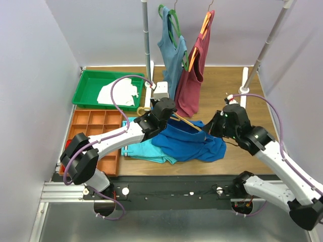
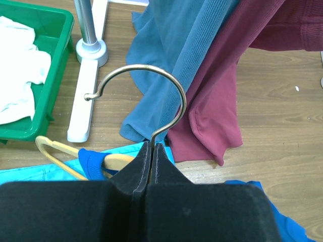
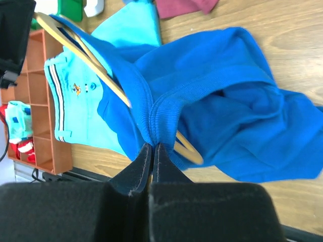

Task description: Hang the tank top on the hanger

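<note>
The royal blue tank top (image 1: 189, 141) lies bunched on the table, partly over the light-orange hanger (image 1: 185, 121). My left gripper (image 1: 162, 107) is shut on the base of the hanger's metal hook (image 2: 151, 68), seen between the pads in the left wrist view (image 2: 151, 147). One hanger arm (image 2: 55, 151) passes through a blue strap (image 2: 91, 162). My right gripper (image 1: 214, 128) is shut on the tank top's ribbed edge (image 3: 156, 121), seen pinched in the right wrist view (image 3: 153, 145). The hanger's arms (image 3: 101, 70) run inside the cloth (image 3: 237, 101).
A folded turquoise garment (image 1: 146, 148) lies under the tank top. A grey-blue top (image 1: 170, 50) and a maroon top (image 1: 194, 75) hang from the rack behind. The rack poles (image 1: 147, 45) (image 1: 262, 50) stand at the back. A green tray (image 1: 91, 80) and an orange organizer (image 1: 96, 131) sit left.
</note>
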### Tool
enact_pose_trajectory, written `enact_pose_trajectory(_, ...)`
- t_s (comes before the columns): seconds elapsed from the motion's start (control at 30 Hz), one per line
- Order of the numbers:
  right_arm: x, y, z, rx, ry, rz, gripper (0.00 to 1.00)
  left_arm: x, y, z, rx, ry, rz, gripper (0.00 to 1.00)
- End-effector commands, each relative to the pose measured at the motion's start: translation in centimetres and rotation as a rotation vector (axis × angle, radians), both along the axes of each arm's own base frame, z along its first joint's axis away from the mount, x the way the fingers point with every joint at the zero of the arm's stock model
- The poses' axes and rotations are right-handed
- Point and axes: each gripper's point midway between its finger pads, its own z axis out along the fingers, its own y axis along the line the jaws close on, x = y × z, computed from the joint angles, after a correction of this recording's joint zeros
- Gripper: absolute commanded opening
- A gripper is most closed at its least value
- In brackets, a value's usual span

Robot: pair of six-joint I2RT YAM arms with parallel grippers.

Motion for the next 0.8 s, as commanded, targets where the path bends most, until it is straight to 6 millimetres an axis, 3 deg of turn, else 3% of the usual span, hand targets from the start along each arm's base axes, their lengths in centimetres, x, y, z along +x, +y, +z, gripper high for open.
enact_pose_trajectory(0.0, 1.7, 2.6, 0.9, 0.032, -0.009, 0.075, 0.05, 0.7, 0.9, 1.0, 0.017, -0.037, 0.067, 0.0)
enact_pose_trajectory(0.17, 3.7, 4.6, 2.2, 0.052, -0.027, 0.111, 0.06, 0.8, 0.4, 1.5, 0.012, -0.044, 0.062, 0.0)
enact_pose_trajectory(0.47, 6.4, 5.1, 2.4, -0.002, -0.035, 0.072, 0.07, 0.5, -1.1, 1.7, 0.023, -0.051, 0.046, 0.0)
enact_pose_trajectory(0.6, 6.6, 4.5, 2.1, -0.025, -0.038, 0.042, 0.24, 0.2, -1.6, 1.2, 0.035, -0.044, 0.038, 0.0)
enact_pose_trajectory(0.77, 7.0, 3.4, 3.5, -0.052, -0.082, 0.001, 0.41, -0.3, -2.1, 1.2, 0.033, -0.047, 0.029, 0.0)
